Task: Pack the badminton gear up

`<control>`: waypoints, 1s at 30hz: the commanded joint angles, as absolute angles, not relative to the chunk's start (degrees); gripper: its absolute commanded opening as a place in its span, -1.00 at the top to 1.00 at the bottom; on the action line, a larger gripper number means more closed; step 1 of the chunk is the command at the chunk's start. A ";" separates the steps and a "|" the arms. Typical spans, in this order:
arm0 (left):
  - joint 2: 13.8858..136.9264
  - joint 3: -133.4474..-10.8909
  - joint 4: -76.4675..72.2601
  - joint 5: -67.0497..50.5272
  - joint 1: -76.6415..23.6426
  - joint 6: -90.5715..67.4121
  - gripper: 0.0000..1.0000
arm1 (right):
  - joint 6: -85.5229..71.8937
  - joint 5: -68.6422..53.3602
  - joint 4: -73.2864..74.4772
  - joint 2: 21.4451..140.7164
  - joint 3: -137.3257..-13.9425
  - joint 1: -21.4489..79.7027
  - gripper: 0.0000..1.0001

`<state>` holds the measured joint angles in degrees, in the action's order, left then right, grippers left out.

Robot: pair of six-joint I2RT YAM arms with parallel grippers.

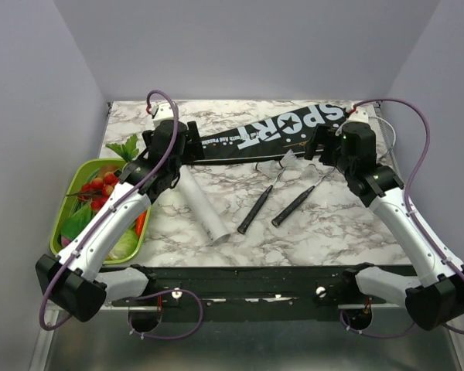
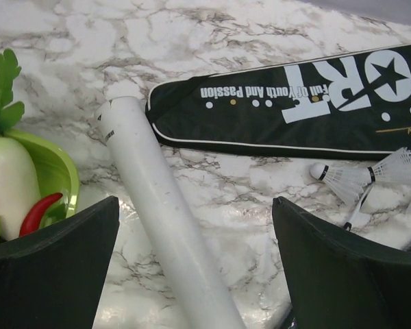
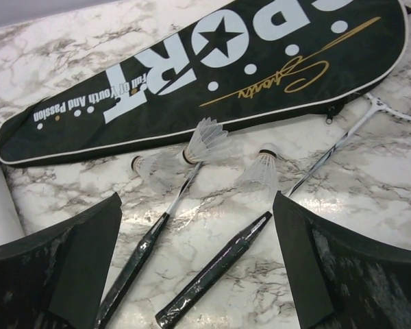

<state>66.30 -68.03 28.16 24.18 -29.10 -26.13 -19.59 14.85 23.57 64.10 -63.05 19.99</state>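
Both jaws hang wide open, holding nothing. 2 slim black-handled rackets lie on the marble tabletop just beside the long black "SPORT" bag. Nothing looks packed yet. Next, grab 1 racket handle.

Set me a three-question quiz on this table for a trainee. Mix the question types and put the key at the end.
1. True or false: the left hand and the right hand are both open and empty.
2. Which thing lies on the table between the green tray and the two rackets? A) a white tube B) a water bottle C) a tennis ball
3. Fill in: ___ shuttlecocks lie over the racket shafts, beside the black bag.

Key: 1 true; 2 A; 3 three.
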 commanded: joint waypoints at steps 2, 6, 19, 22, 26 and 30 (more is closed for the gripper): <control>73.46 -72.59 38.14 31.28 -28.92 -39.98 -0.98 | -17.93 4.84 24.08 67.32 -64.42 20.21 -1.00; 80.75 -74.62 41.83 34.09 -27.95 -48.40 -0.97 | -17.84 0.62 24.61 69.17 -64.51 20.21 -1.00; 93.24 -71.37 34.90 33.84 -23.38 -59.32 -0.97 | -17.14 -5.18 26.46 70.31 -64.25 20.30 -1.00; 96.84 -71.45 32.44 31.91 -21.71 -59.41 -0.97 | -17.40 -5.80 26.11 70.66 -63.90 20.30 -1.00; 101.07 -74.17 32.35 32.25 -20.04 -59.06 -0.98 | -17.40 -6.24 25.67 71.36 -63.90 20.39 -1.00; 103.35 -75.49 31.02 32.69 -18.46 -57.57 -0.98 | -17.49 -7.21 25.31 72.07 -63.55 20.48 -1.00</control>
